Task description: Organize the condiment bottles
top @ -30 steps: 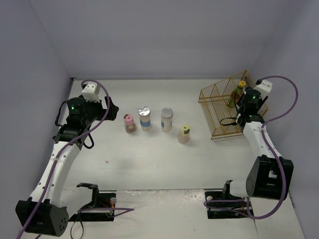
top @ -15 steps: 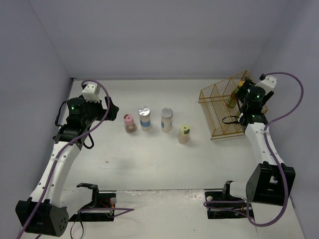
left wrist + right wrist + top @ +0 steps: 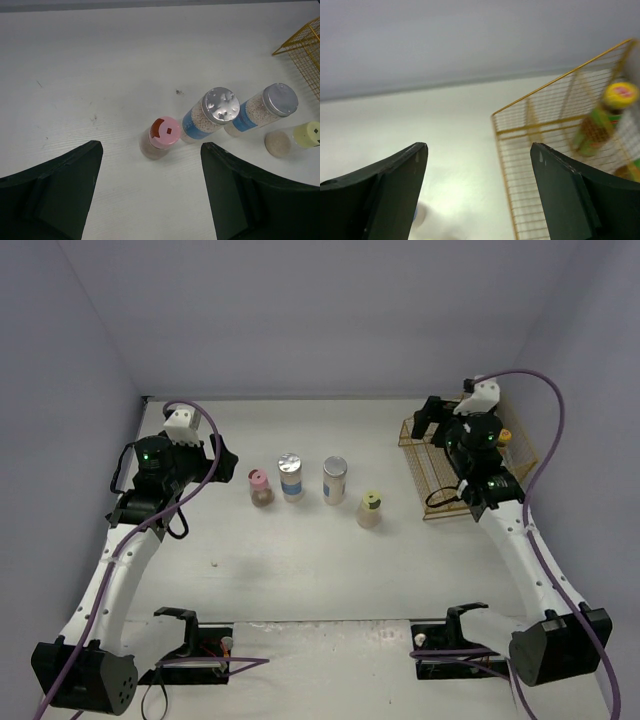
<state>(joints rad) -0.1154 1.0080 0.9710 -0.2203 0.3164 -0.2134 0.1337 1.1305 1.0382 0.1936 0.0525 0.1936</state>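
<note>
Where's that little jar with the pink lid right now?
In the top view, the pink-lidded jar stands at the left end of the row of four near the middle of the table, next to a silver-lidded jar.

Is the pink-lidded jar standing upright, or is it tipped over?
Upright. The pink-lidded jar stands on its base, lid on top, in the top and left wrist views.

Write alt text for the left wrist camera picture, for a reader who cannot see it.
A pink-lidded jar, two silver-lidded jars with blue-and-white labels and a pale yellow-lidded jar stand in a rough row on a white table. The open, empty left gripper fills the lower edge. A corner of a gold wire basket shows at upper right.
</note>
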